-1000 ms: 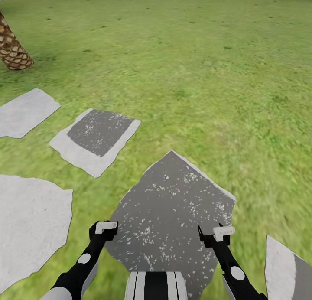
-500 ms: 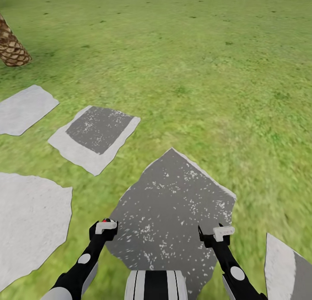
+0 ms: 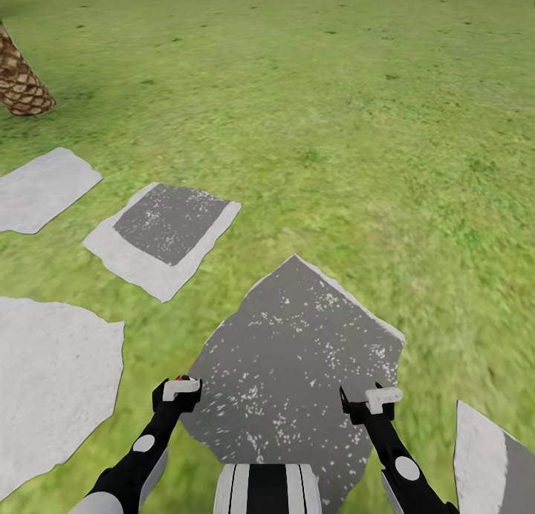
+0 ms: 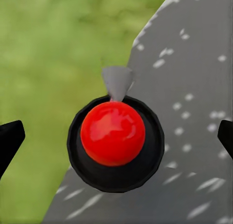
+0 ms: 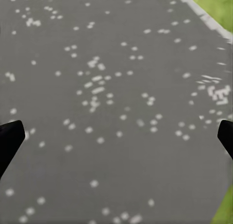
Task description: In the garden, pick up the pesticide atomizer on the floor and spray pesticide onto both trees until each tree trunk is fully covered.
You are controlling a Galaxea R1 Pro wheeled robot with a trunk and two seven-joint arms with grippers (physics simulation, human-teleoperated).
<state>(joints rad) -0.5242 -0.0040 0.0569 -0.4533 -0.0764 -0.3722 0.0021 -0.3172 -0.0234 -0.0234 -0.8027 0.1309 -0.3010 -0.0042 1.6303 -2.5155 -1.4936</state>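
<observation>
Pickup step: left pincer wide over red-topped thing, prob. the atomizer, at grey slab edge; right pincer wide, empty. Next: grip.

Both arms black with round white discs at the joints — white caps at the wrists. Trunk top white with black stripes. Fingertips black, wedge-shaped.

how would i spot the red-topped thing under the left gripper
Start at the big dark speckled paving slab in front of the robot. At its grass-side edge, between the left gripper's open fingers, sits the atomizer: glossy red dome, black round collar, grey nozzle.
</observation>
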